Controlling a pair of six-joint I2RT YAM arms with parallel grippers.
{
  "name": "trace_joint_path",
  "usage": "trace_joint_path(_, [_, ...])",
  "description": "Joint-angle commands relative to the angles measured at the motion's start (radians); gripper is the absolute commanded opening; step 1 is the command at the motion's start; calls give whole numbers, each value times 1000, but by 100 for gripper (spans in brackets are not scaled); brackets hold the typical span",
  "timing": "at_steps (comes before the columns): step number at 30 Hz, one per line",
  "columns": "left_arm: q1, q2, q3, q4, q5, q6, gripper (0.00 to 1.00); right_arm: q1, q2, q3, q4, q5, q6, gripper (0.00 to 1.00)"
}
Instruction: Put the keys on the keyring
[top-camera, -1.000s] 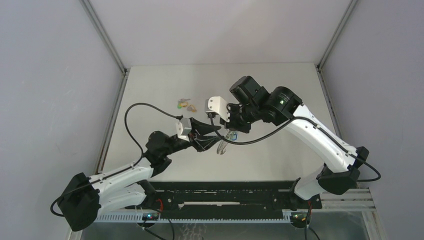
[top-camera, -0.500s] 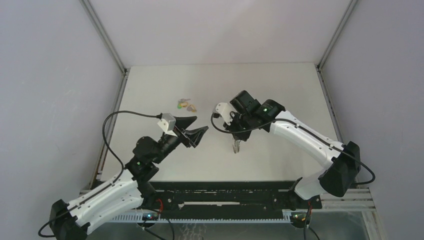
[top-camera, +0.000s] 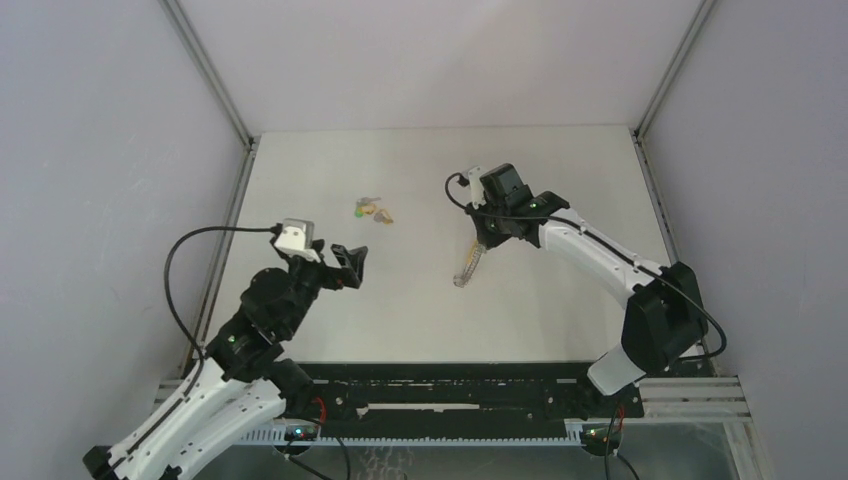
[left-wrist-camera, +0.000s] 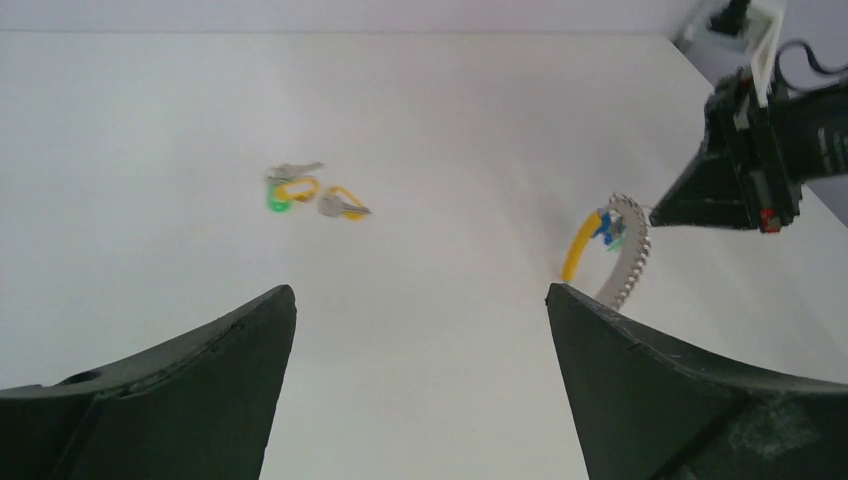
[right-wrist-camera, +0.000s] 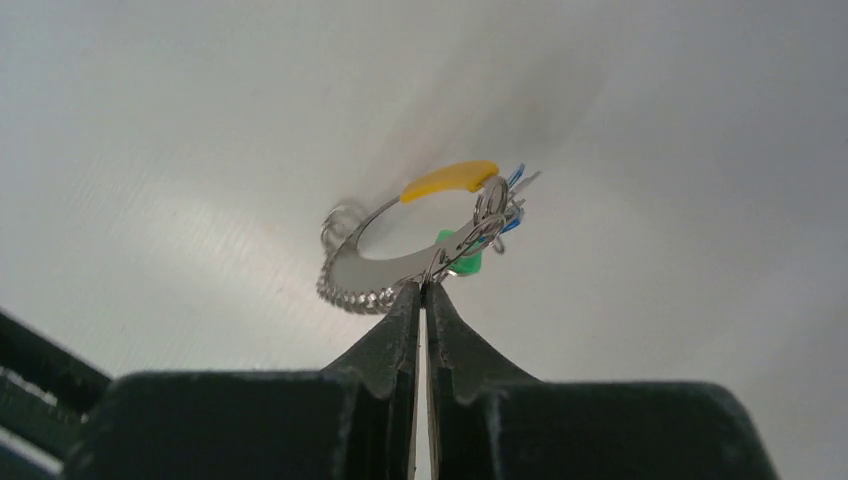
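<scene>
My right gripper (right-wrist-camera: 420, 288) is shut on the edge of the keyring (right-wrist-camera: 375, 268), a silvery ribbed ring with a yellow section. A green-headed key (right-wrist-camera: 462, 262) and a blue one (right-wrist-camera: 510, 215) hang on the ring beside the fingertips. From above, the right gripper (top-camera: 487, 238) holds the keyring (top-camera: 467, 268) low over the table's middle. Loose keys (top-camera: 372, 210) with green and yellow heads lie to the far left of it. My left gripper (top-camera: 350, 262) stands open and empty, well left of the ring. In the left wrist view, the keys (left-wrist-camera: 305, 192) and the keyring (left-wrist-camera: 628, 262) lie beyond its fingertips (left-wrist-camera: 250, 340).
The white table (top-camera: 560, 180) is walled by grey panels on the left, right and back. A black rail (top-camera: 450, 385) with both arm bases runs along the near edge. The left arm's cable (top-camera: 190, 250) loops beside the left wall.
My left gripper has let go, opened wide and pulled back to the left. The right gripper has carried the keyring to the right and farther back, lower over the table.
</scene>
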Motion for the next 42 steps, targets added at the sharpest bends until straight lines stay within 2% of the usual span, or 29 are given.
trace_joint_path(1, [68,-29,167,-215,-89,61,100,-39,46,-13,170,61,87,0])
trace_joint_path(4, [94,-49,197,-254,-124,150,100,-72,60,-75,247,44,120,0])
trace_joint_path(9, [133,-72,133,-177,-131,210,100,-119,91,-145,353,46,162,0])
trace_joint_path(12, [249,-68,128,-178,-40,176,100,-157,101,-182,398,72,190,0])
trace_joint_path(17, [397,-106,98,-155,32,145,100,-213,105,-236,445,84,218,6])
trace_joint_path(24, [427,-151,87,-150,38,133,100,-242,56,-308,488,112,256,23])
trace_joint_path(31, [425,-240,87,-165,-18,96,100,-282,-210,-416,497,156,286,41])
trace_joint_path(42, [425,-441,54,-199,-73,91,100,-367,-839,-486,323,228,226,59])
